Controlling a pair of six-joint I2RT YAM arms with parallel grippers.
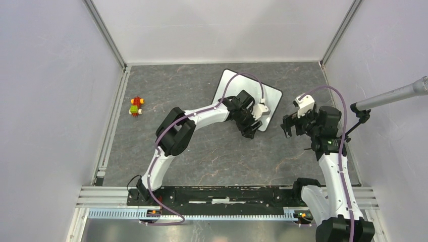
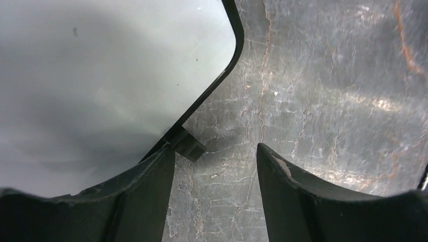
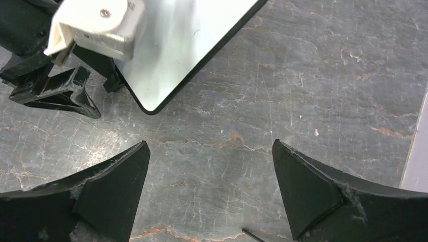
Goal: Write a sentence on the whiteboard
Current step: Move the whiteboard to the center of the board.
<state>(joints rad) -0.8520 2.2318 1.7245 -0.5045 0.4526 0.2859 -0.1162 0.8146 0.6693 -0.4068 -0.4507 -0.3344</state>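
The left gripper's [image 2: 214, 151] jaws stand apart and hold nothing. One finger sits right over the black frame of the whiteboard [image 2: 101, 75], beside a small black foot [image 2: 189, 144], and the other hangs over bare table [image 1: 202, 161]. The right gripper's [image 3: 209, 146] jaws are apart too, empty, hovering just off the board's near right corner.

The board lies flat and askew toward the far edge of the table, right of the middle. What I can see of its face is blank. I see no marker in either gripper or on the table, so to my eye the writing hasn't begun.

If the left jaws close where they are, I'd expect them to nip the frame and skid or tip the board on its feet. The two wrists are also near each other, and a careless swing could knock them together.
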